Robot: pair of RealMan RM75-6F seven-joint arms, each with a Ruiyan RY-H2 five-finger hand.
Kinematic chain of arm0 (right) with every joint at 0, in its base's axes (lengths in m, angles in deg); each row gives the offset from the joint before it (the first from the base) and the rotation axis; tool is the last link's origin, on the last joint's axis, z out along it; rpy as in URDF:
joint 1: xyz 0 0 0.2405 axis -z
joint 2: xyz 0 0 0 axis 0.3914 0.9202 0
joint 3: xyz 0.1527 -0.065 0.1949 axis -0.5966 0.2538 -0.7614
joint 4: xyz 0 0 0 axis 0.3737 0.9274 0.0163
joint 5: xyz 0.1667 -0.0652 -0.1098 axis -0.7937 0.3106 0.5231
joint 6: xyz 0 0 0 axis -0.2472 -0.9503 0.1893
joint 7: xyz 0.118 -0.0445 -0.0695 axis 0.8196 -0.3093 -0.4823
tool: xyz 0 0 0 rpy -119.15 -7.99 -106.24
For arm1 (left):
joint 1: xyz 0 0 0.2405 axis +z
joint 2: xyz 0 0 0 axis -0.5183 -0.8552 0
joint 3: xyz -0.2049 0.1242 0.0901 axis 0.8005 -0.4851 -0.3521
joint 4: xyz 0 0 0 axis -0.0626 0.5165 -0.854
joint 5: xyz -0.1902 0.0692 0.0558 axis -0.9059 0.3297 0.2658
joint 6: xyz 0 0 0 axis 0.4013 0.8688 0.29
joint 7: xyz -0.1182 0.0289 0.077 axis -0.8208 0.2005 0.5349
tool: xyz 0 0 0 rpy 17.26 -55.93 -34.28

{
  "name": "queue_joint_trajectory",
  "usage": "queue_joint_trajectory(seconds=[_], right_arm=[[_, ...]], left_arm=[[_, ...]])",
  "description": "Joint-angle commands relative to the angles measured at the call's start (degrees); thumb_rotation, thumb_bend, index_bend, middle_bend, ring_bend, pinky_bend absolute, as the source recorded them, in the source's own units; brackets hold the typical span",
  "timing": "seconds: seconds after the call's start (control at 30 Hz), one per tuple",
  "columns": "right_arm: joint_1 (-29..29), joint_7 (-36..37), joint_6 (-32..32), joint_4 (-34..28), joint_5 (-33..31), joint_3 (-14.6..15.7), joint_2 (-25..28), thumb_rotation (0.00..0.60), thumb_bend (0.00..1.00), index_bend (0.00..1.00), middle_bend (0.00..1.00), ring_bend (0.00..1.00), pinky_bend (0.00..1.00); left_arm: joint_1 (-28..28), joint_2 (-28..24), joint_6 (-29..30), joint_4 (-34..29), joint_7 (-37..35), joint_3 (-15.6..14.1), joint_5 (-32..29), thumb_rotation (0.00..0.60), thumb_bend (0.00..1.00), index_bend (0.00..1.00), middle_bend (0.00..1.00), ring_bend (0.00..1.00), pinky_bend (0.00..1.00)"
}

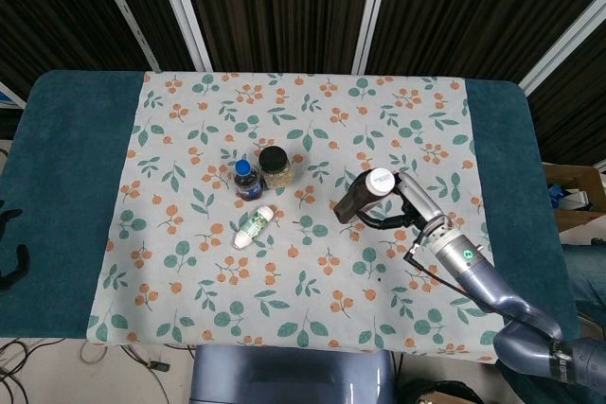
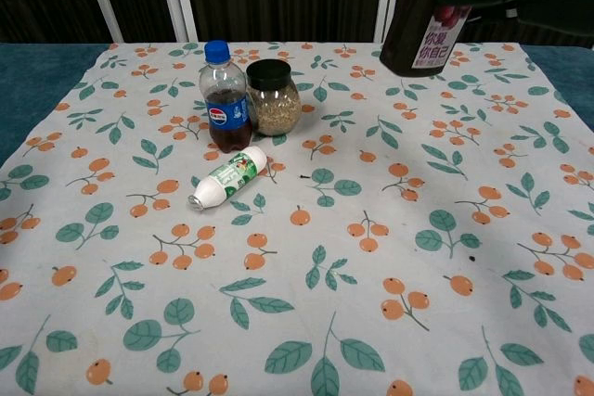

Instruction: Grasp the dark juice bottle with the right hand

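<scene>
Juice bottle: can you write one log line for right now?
right hand: grips dark juice bottle | bottle: lifted off tablecloth | left hand: partly in view

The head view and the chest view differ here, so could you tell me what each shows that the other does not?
Only the head view shows the juice bottle's white cap and the whole right hand with its arm. Only the chest view shows the bottle's label text and its base clear of the cloth. Both show the cola bottle, the grain jar, the small white bottle lying flat and the floral cloth.
</scene>
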Motion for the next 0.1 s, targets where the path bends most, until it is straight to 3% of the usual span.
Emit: queue_joint_trajectory(seconds=[0.03, 0.1], right_arm=[[2.2, 11.6, -3.7, 0.5, 4.7, -0.3, 4.4, 0.6, 0.4, 0.48, 0.5, 0.42, 0.32], [2.4, 15.2, -4.9, 1.5, 6.3, 0.1, 5.3, 0.6, 0.4, 0.48, 0.5, 0.42, 0.32]], left_arm=[[0.0, 0.1, 0.1, -0.1, 0.2, -0.1, 0.2, 0.6, 0.53, 0.2, 0.07, 0.1, 0.02], [0.1, 0.1, 0.3, -0.2, 0.3, -0.2, 0.3, 0.6, 0.53, 0.2, 0.07, 0.1, 0.02]])
